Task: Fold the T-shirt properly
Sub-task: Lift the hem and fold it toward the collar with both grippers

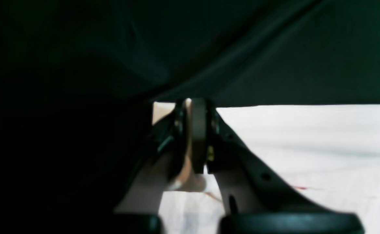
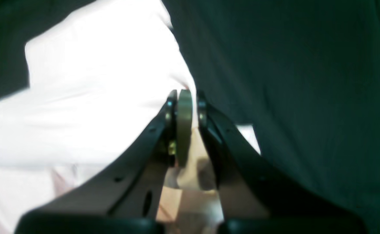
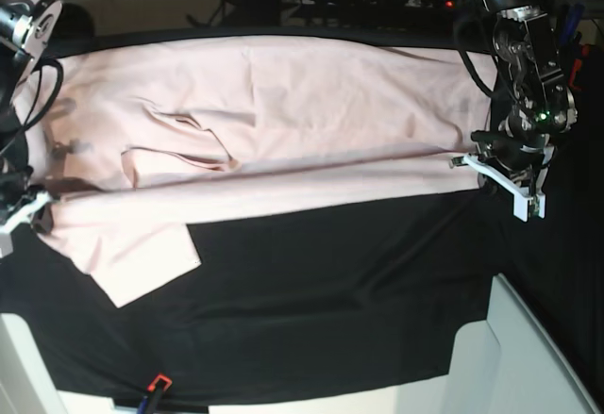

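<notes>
The right gripper (image 3: 36,197) pinches the shoulder end of the large pale pink thin cotton T-shirt (image 3: 283,122), which lies spread on the black table cloth (image 3: 330,291). The left gripper (image 3: 464,160) pinches the hem. The cloth seems light and limp; corners and edges look best for holding.

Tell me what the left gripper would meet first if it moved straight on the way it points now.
Probably the black table cloth. The left gripper, shut on the T-shirt edge, points past that edge at dark cloth. Depth is unclear in the wrist view.
</notes>
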You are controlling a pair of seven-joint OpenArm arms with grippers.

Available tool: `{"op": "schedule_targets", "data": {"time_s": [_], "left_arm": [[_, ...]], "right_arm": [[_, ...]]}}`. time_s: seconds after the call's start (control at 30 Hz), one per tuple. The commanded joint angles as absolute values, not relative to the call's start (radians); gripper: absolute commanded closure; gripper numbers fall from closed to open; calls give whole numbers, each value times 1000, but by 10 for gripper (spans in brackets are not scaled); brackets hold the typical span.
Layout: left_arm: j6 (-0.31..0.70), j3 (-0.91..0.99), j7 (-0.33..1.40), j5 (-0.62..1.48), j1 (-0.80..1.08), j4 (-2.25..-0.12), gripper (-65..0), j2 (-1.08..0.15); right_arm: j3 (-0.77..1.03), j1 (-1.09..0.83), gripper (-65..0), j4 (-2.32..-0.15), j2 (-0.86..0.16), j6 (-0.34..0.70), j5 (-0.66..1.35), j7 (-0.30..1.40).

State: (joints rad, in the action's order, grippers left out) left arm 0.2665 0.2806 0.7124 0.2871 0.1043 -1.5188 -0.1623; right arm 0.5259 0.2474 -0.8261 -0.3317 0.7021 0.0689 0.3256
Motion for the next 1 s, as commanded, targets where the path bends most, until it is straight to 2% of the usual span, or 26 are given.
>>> {"op": "schedule_targets", "data": {"time_s": [0.0, 0.37, 0.7, 0.97], "left_arm": [[263, 285, 687, 288, 105, -1558, 0, -176], [263, 222, 687, 288, 211, -1580, 0, -179], [263, 226, 687, 288, 219, -1580, 0, -208], [263, 226, 687, 288, 214, -1580, 0, -213]], "right_arm": [[529, 268, 0, -843, -354, 698, 87, 297], [529, 191, 0, -845, -346, 698, 88, 297], [532, 147, 0, -849, -355, 698, 87, 297], [536, 120, 0, -966, -354, 698, 87, 374]]}}
